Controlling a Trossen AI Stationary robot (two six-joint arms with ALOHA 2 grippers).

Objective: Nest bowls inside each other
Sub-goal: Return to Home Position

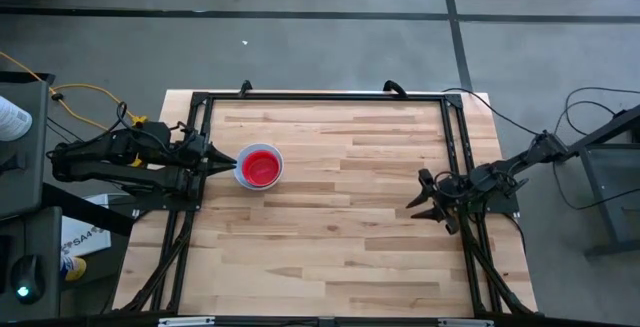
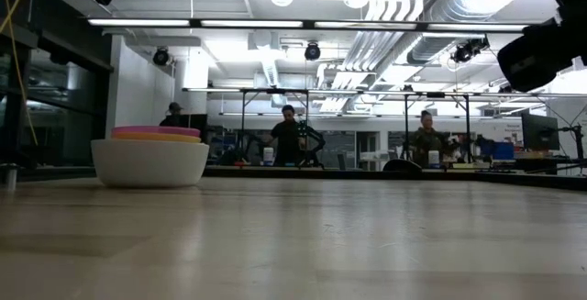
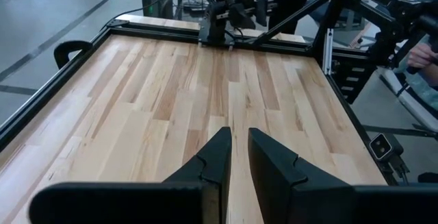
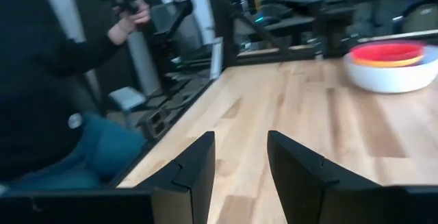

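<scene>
Bowls [image 1: 259, 167] sit as one nested stack on the left part of the wooden table [image 1: 350, 237], upright. The white bowl [image 2: 151, 164] is the outer shell. In it we see a yellow rim [image 2: 156, 138], with the red-pink bowl [image 2: 156, 131] on top. From above only the red inside and the white rim show. We can't see any other bowls lower in the stack from any view. The right wrist view shows the same order: white bowl [image 4: 393, 79], yellow rim [image 4: 390, 62], red on top [image 4: 387, 49].

The left gripper [image 1: 228, 160] is high above the table, well above the stack's height, pointing out over the table. It doesn't touch the rim. Its fingers [image 3: 217, 157] are nearly together, with a thin slit between them and nothing held.

The right gripper [image 1: 420, 195] is at the right side of the table, well apart from the stack. Its fingers [image 4: 198, 157] are spread with a clear gap and hold nothing.

A black frame [image 1: 325, 97] runs around the table. A person [image 4: 48, 80] in a dark top stands off the table edge in the right wrist view. Three more people [image 2: 288, 135] are in the room beyond.
</scene>
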